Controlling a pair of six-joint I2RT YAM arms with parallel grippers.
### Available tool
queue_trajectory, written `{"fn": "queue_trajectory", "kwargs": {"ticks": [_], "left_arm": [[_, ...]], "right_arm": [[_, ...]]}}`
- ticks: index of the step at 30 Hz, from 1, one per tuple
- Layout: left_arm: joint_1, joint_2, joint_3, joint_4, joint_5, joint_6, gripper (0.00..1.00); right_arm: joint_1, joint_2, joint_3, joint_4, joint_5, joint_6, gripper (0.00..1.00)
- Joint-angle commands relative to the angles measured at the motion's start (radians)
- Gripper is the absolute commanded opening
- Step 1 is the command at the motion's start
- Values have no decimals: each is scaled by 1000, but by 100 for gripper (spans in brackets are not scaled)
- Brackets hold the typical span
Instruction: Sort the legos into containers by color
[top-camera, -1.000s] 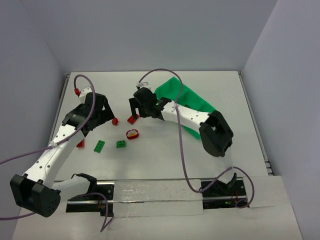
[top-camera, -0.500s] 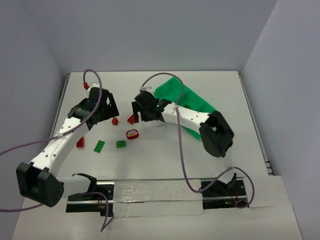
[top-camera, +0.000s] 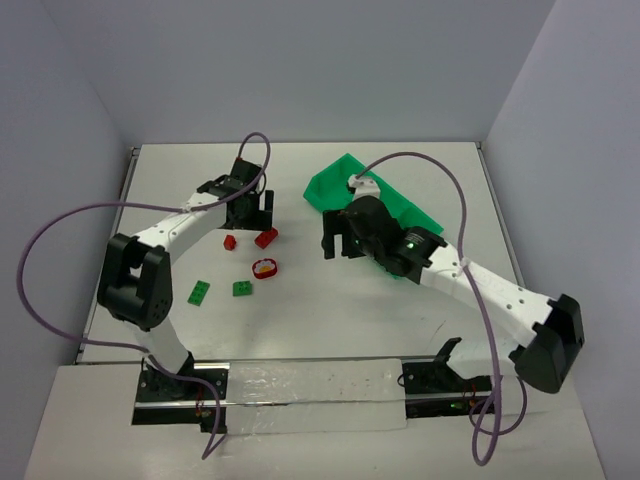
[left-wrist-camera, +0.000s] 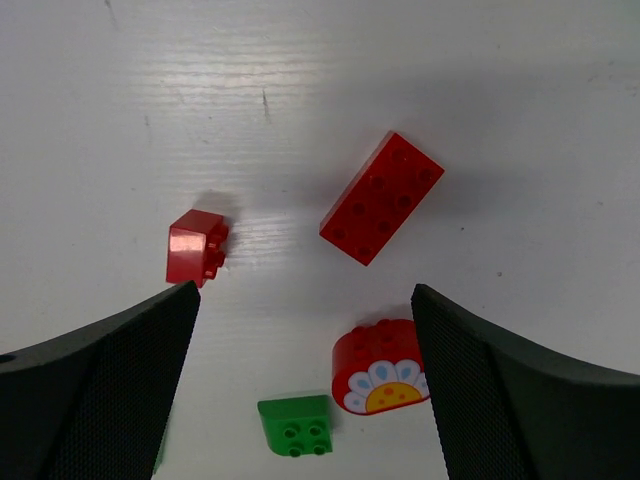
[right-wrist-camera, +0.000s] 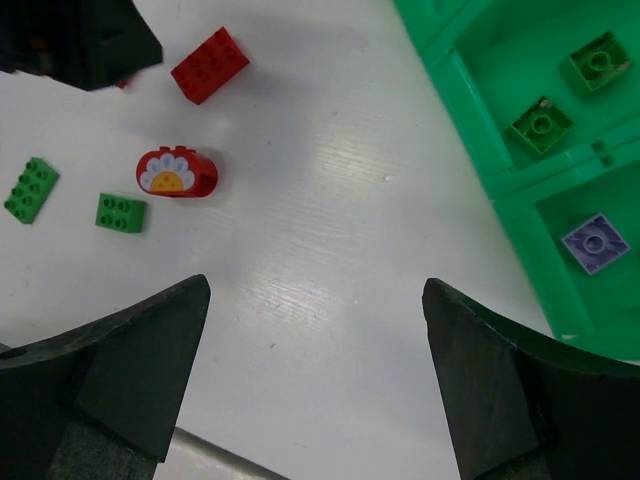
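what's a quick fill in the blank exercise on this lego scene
1. The two bricks sharing one compartment of the tray are ___.
2. The lone brick in the next compartment is light ___.
3. The rounded red piece shows a ___ design.
4. The left gripper and right gripper both have jaws standing ___.
Missing words: green, purple, flower, open.

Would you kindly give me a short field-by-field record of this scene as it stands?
tray: binned green bricks in one compartment, purple brick in the next
loose red: long red brick, small red brick, flower piece
loose green: small green brick, long green brick
left gripper: open, empty, near long red brick
right gripper: open, empty, over table beside tray
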Motion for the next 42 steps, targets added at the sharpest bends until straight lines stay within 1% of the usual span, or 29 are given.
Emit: {"fn": "queue_trajectory", "kwargs": {"ticks": [1, 5, 7, 11, 14, 22, 28, 30, 32, 33, 34, 37, 38, 40, 41, 42], "left_arm": [[-17, 74, 43, 47, 60, 83, 93], [-44, 124, 53, 64, 74, 99, 91], [-56, 151, 58, 72, 71, 113, 88], [-61, 185, 78, 74, 44, 123, 88], [-61, 230, 124, 61, 35, 128, 87], [-58, 335, 228, 53, 0, 154, 82], [-51, 359, 233, 38, 23, 159, 77], [-48, 355, 227, 37, 31, 154, 74], [-47, 353, 226, 36, 40, 151, 67], [-47, 354, 229, 34, 42, 148, 60], [-47, 354, 232, 30, 43, 145, 51], [-47, 347, 267, 19, 54, 132, 19], [-47, 343, 285, 14, 59, 128, 12], [-47, 331, 318, 4, 89, 118, 5], [-47, 330, 324, -3, 93, 116, 4], [-47, 320, 367, -9, 115, 106, 0]], "right_arm": [[-37, -116, -25, -61, 46, 19, 95], [-85, -153, -7, -124, 55, 18, 95], [-108, -166, 14, -161, 67, 14, 95], [-139, -178, 82, -224, 80, 5, 95], [-153, -156, 133, -279, 82, -5, 95], [-177, -99, 214, -330, 87, -38, 95], [-210, -73, 251, -351, 79, -53, 95], [-216, -58, 274, -365, 87, -60, 95], [-218, -51, 297, -375, 101, -66, 95], [-221, -43, 306, -378, 110, -71, 95], [-226, -35, 316, -381, 113, -79, 95], [-232, -23, 344, -392, 124, -89, 95], [-235, -21, 351, -395, 124, -91, 95], [-238, -19, 359, -398, 124, -91, 95], [-241, -18, 363, -400, 125, -91, 95], [-242, -16, 367, -404, 126, -90, 95]]}}
